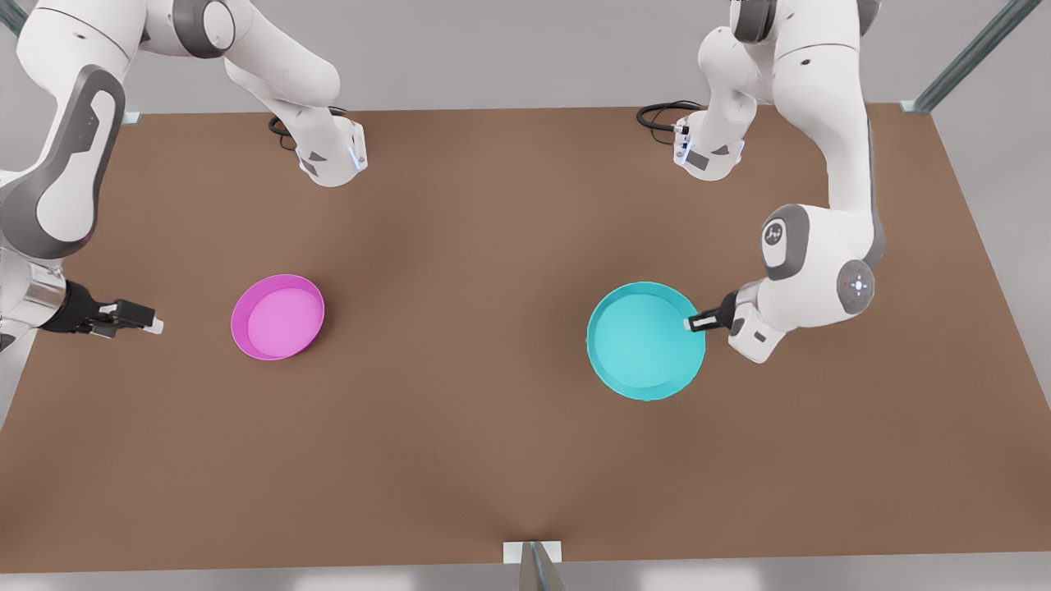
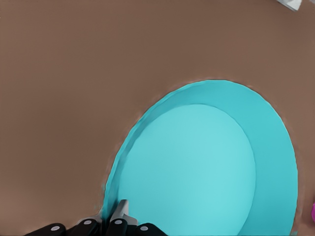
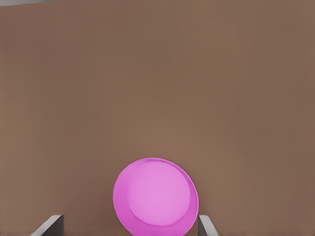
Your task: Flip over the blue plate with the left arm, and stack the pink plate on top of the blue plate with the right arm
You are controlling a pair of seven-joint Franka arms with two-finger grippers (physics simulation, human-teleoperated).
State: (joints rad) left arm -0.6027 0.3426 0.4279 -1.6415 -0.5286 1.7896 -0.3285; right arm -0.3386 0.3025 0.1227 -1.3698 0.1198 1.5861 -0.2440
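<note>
The blue plate lies hollow side up toward the front view's right. My left gripper is shut on its rim on the side toward the front view's right. In the left wrist view one white fingertip sits inside the blue plate, against the rim wall. The pink plate rests hollow side up toward the front view's left. My right gripper hovers a little way off it, farther to the front view's left, open. In the right wrist view the pink plate lies ahead of the right gripper.
The brown table carries both plates, well apart. Black cables coil near the back edge. A metal bracket sits at the middle of the front edge. Arm links hang over the back of the table.
</note>
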